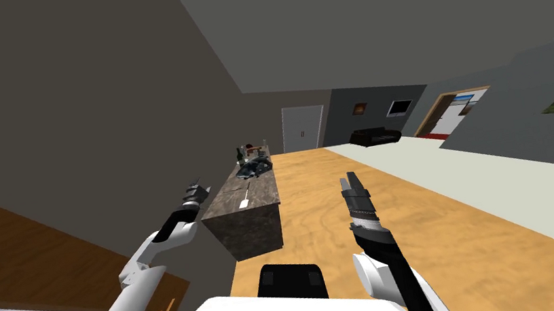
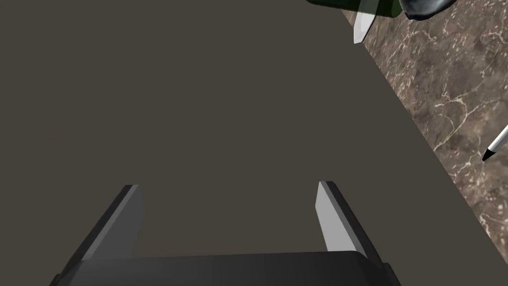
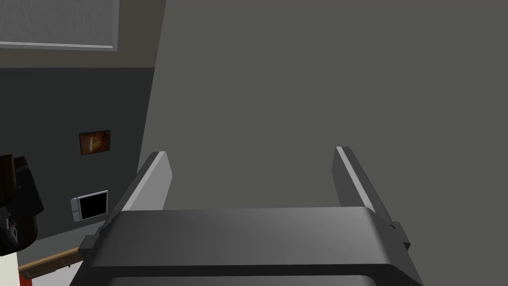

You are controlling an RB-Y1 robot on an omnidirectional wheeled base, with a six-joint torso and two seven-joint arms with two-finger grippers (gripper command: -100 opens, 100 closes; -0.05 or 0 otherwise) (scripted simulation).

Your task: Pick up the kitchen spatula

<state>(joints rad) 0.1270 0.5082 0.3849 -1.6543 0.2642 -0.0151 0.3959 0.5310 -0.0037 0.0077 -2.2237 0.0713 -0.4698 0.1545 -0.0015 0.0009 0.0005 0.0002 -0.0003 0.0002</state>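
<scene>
Left arm up, elbow bent, forearm angled toward the left edge of the marble-topped desk. Left end effector is spread open and empty, facing a grey-brown wall. The white kitchen spatula lies flat near the desk's near end, apart from that end effector. Right arm is stretched forward over the wood floor. Right end effector has its fingers apart and holds nothing.

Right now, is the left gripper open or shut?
The left gripper is open: its fingers stand wide apart, only grey wall between them. The spatula lies on the counter, off to one side.
</scene>
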